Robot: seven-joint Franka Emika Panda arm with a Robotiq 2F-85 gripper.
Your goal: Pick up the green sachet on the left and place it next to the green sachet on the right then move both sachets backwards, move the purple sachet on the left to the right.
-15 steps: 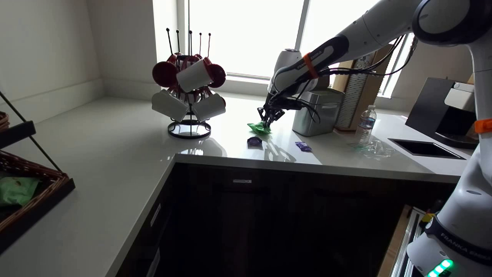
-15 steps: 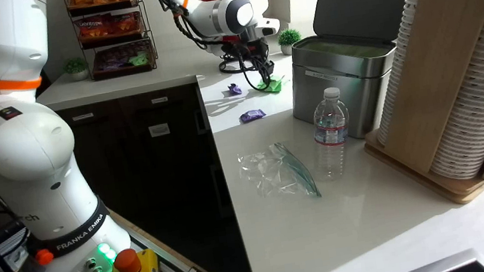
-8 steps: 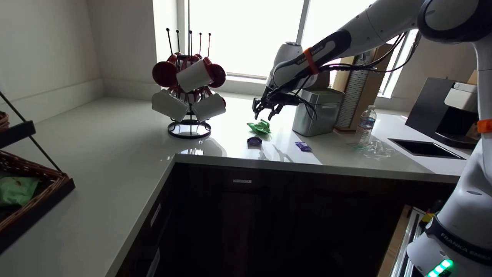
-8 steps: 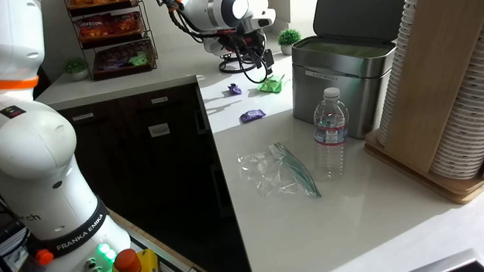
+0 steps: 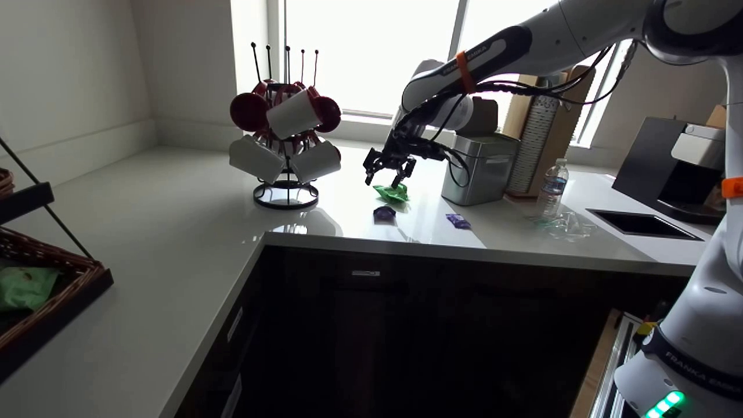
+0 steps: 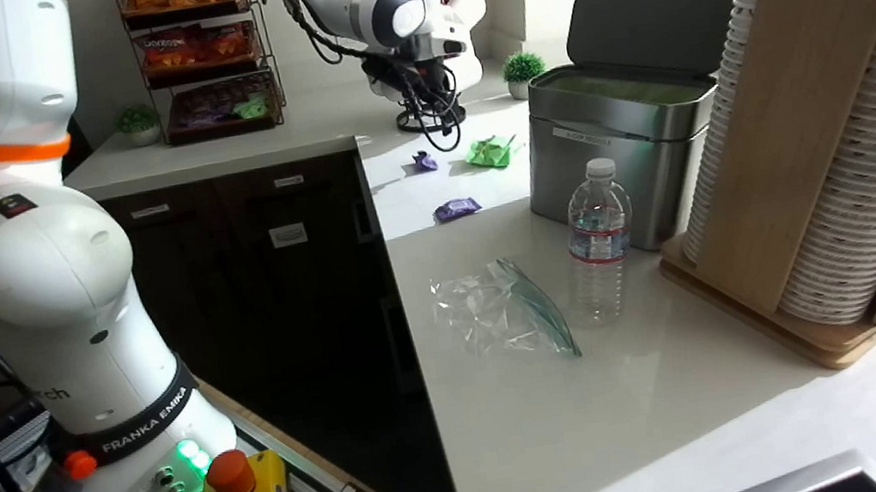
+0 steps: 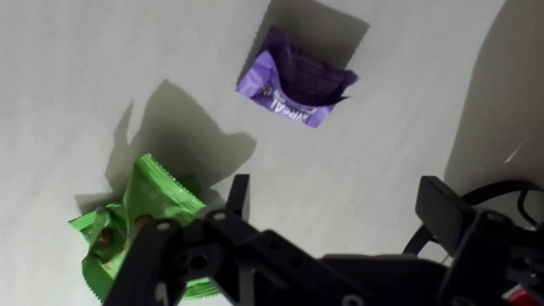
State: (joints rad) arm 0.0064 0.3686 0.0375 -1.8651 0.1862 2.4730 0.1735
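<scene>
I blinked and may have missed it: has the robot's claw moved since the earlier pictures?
Yes. In an exterior view, the gripper has moved leftward in the picture, toward the mug rack.

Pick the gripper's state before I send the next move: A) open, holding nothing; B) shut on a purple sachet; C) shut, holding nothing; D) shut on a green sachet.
A: in the wrist view the gripper stands with its fingertips wide apart and nothing caught between them, while the green packaging shows partly hidden behind it and a purple sachet lies beyond the gap.
</scene>
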